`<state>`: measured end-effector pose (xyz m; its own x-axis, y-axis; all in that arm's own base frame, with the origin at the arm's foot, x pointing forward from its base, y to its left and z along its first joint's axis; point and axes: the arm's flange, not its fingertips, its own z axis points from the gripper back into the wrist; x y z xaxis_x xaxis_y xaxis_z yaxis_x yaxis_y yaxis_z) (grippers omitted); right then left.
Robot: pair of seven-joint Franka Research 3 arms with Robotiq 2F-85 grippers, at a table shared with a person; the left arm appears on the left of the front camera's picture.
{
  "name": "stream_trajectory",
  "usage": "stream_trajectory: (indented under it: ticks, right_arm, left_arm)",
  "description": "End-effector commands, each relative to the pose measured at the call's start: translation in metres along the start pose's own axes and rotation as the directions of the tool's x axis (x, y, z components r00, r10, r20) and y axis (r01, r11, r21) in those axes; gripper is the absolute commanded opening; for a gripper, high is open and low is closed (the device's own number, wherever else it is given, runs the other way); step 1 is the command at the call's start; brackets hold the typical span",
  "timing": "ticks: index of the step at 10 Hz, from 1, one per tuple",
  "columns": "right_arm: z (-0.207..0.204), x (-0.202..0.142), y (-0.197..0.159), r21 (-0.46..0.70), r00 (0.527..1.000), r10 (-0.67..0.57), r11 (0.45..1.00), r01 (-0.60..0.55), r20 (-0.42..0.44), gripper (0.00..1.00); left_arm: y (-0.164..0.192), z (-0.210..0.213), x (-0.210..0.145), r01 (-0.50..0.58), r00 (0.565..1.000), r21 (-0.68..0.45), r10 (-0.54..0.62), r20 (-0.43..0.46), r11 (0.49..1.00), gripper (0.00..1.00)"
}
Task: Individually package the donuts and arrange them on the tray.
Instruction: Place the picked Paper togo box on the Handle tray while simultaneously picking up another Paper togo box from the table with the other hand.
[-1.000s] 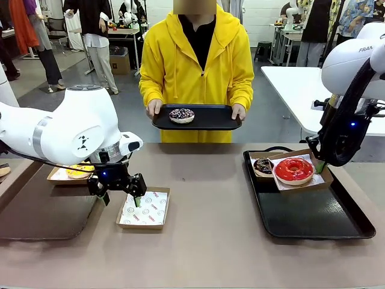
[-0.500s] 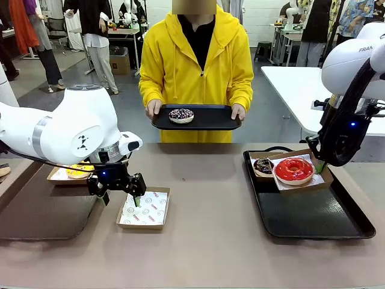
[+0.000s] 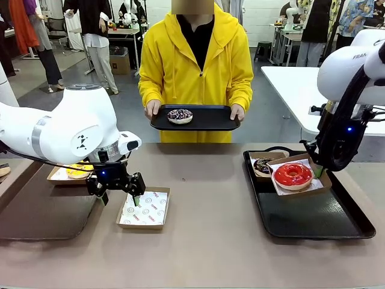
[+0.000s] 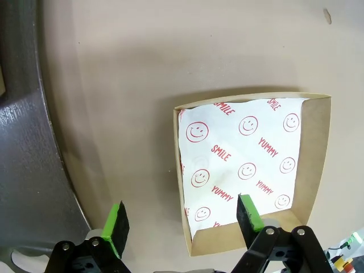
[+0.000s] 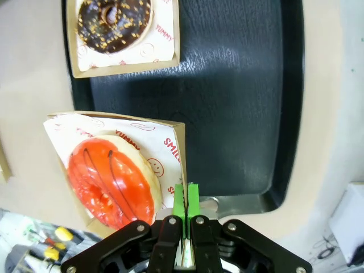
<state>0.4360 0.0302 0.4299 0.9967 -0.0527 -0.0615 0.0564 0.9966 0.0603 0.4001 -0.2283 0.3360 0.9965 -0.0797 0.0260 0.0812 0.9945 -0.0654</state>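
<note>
A: What's nearest?

B: An empty paper-lined box (image 3: 144,208) on the table (image 3: 204,253). The left gripper (image 3: 118,196) hangs at its 9 o'clock edge, jaws spread wide, holding nothing. In the left wrist view one green pad (image 4: 249,211) is over the box's liner, the other over bare table.

A: And the right gripper (image 3: 318,171)?

B: Its jaws are pinched together on the wall of the box (image 3: 299,174) carrying the red donut (image 3: 293,174). That box is tilted over the black tray (image 3: 313,220). In the right wrist view the donut sits at 10 o'clock from the fingertips, just beside them.

A: The other donuts?

B: The chocolate donut (image 3: 263,165) sits boxed on the same tray, at the red one's 9 o'clock, close by. The yellow donut (image 3: 78,171) is in a box on the brown tray (image 3: 36,211), at 10 o'clock from the left gripper. Farthest, the person holds a dark tray (image 3: 207,119) in both hands, with the white-sprinkled donut (image 3: 180,115) on it, well apart from both grippers.
</note>
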Motion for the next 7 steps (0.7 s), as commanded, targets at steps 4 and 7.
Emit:
stream_trajectory:
  ticks: [4, 7]
  right_arm:
    - [-0.051, 0.002, 0.006, -0.094, 0.999, -0.046, 0.994, 0.047, 0.01, 0.02]
    - [-0.069, 0.004, 0.012, -0.104, 0.999, -0.036, 0.994, 0.034, -0.021, 0.02]
  left_arm:
    - [-0.007, -0.003, 0.005, -0.04, 0.999, 0.032, 0.04, -0.005, 0.999, 0.99]
    - [-0.005, -0.007, 0.007, -0.049, 0.999, 0.038, 0.049, -0.011, 0.998, 0.99]
